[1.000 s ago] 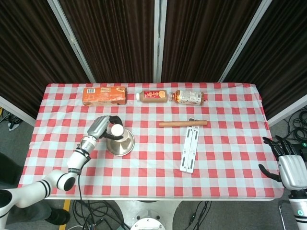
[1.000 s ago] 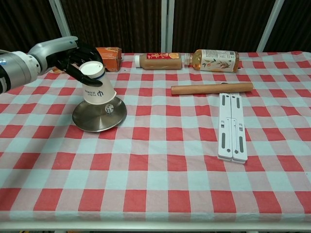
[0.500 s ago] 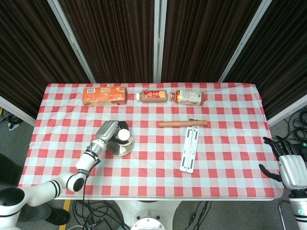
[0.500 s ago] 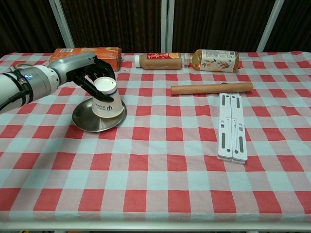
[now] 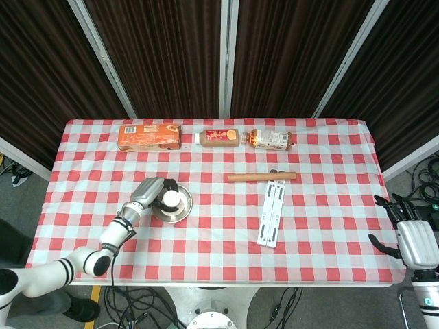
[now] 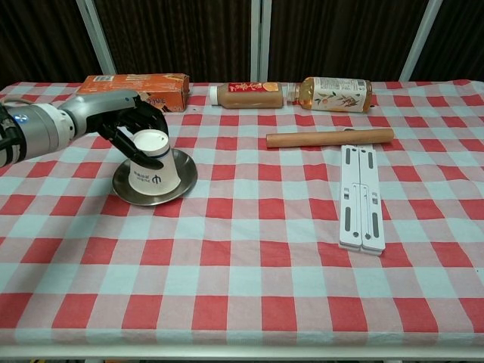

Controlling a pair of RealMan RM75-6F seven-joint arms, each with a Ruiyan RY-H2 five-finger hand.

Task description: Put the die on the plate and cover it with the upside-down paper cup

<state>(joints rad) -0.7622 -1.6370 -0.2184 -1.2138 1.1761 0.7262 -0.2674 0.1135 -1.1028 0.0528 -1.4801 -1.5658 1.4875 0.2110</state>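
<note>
My left hand (image 6: 128,125) grips the cup (image 6: 152,161) upside-down on the plate (image 6: 184,181); only head view shows my right hand (image 5: 411,236), fingers spread, holding nothing.

1. A red-and-white checked cloth (image 5: 322,205) covered the tabletop.
2. Dark brown pleated curtains (image 5: 164,55) hung behind it, divided by slanted pale metal posts (image 5: 103,58).
3. Grey floor (image 5: 27,192) showed at the left, and black cables (image 5: 144,305) lay tangled beneath the near edge.
</note>
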